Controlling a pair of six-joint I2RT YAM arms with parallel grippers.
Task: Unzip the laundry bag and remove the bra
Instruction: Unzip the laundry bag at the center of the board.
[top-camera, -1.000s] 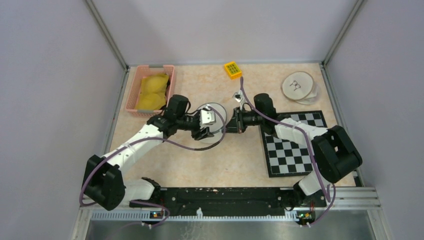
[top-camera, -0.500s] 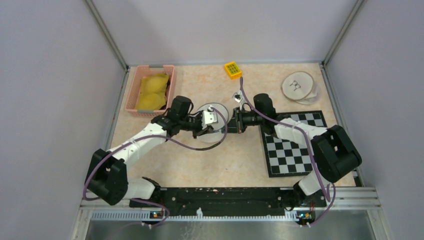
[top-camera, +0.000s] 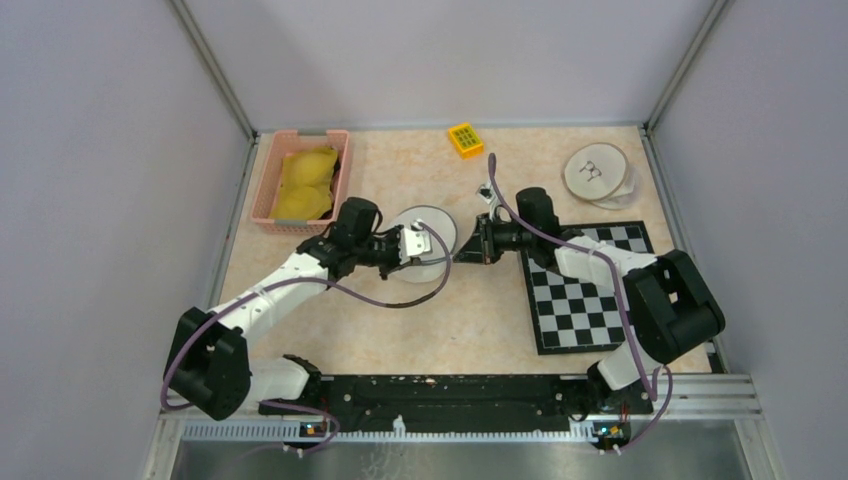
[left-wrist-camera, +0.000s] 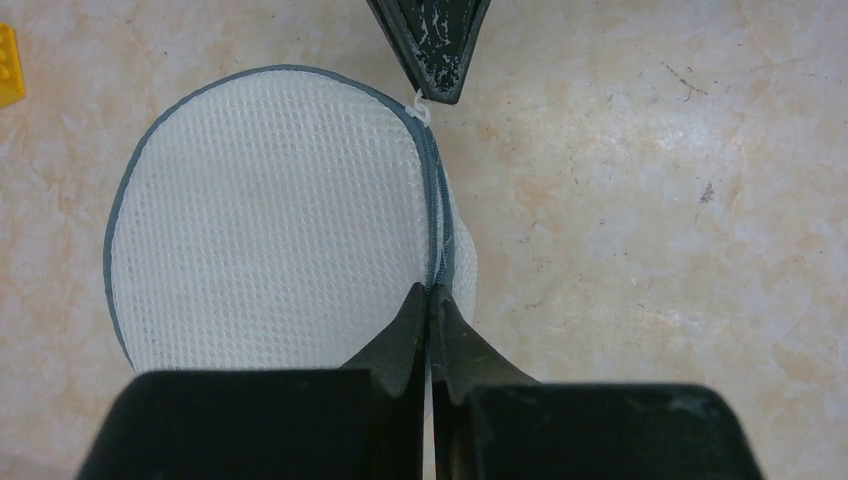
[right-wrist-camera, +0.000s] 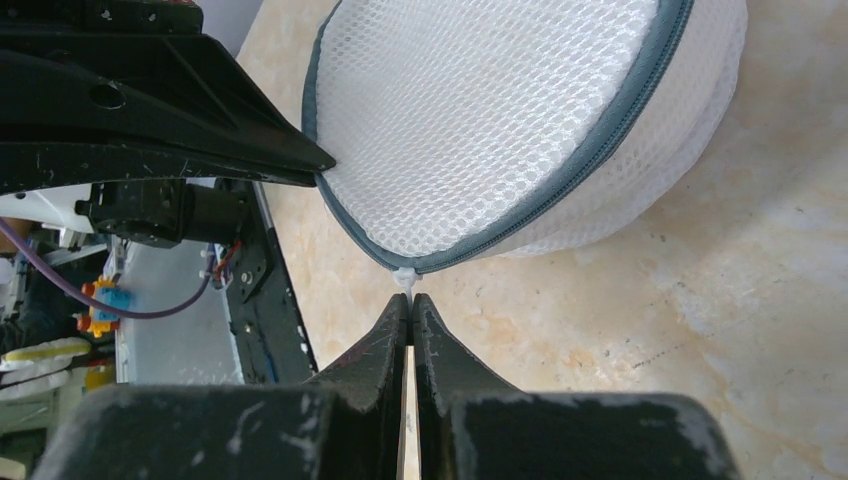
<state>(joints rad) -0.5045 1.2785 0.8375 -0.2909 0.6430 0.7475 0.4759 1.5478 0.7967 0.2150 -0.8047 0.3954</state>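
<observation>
Laundry bag (top-camera: 432, 222) between basket (top-camera: 260, 190) and chessboard (top-camera: 580, 300)

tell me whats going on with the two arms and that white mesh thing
Both arms are working on the round white laundry bag. The left gripper is shut on its zippered edge, and the right gripper, close by on the same edge, is pinched shut at the small white zipper pull. The zipper looks closed.

You have the left arm (top-camera: 285, 278) and right arm (top-camera: 600, 262) stretched forward and angled inward, wrists facing each other tip to tip. Your left gripper (left-wrist-camera: 430, 292) has its fingers pressed together at the tips. Your right gripper (right-wrist-camera: 408, 300) is likewise pinched closed, near the left one but apart from it.
</observation>
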